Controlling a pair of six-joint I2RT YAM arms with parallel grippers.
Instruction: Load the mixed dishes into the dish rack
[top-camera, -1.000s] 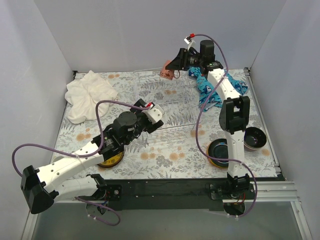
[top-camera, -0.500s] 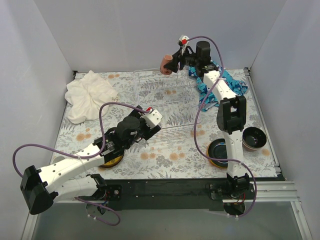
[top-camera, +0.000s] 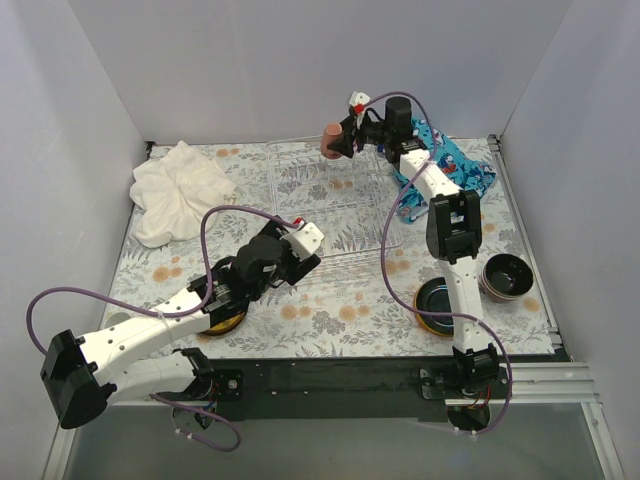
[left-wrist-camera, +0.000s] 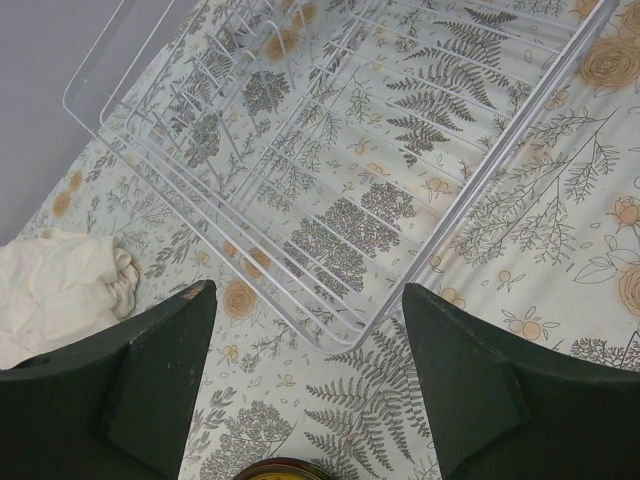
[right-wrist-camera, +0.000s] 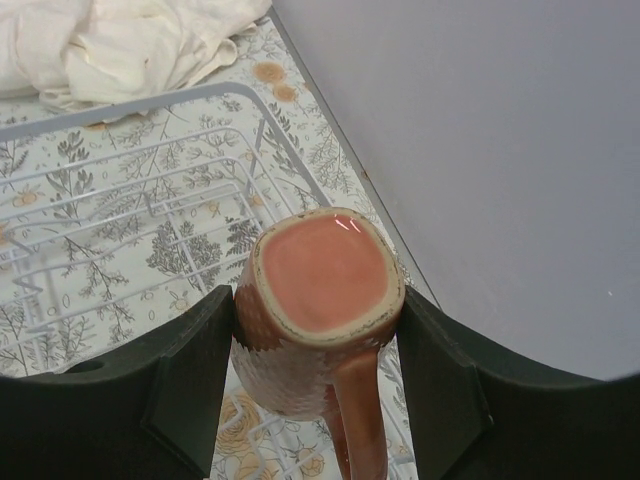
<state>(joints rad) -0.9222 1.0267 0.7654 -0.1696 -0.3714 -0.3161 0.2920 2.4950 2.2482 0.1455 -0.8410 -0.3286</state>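
Where far rim of rack (right-wrist-camera: 190, 93) nears wall (right-wrist-camera: 480, 150), R gripper (right-wrist-camera: 318, 305) holds mug (right-wrist-camera: 325, 265)

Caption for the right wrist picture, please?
Right claw grips a pink mug, base toward camera, above the dish rack.

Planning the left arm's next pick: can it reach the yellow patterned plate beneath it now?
Probably yes. The left arm's fingers stand open and empty, and the yellow patterned plate lies just behind them; the arm's own forearm overhangs it, so it must pull back first.
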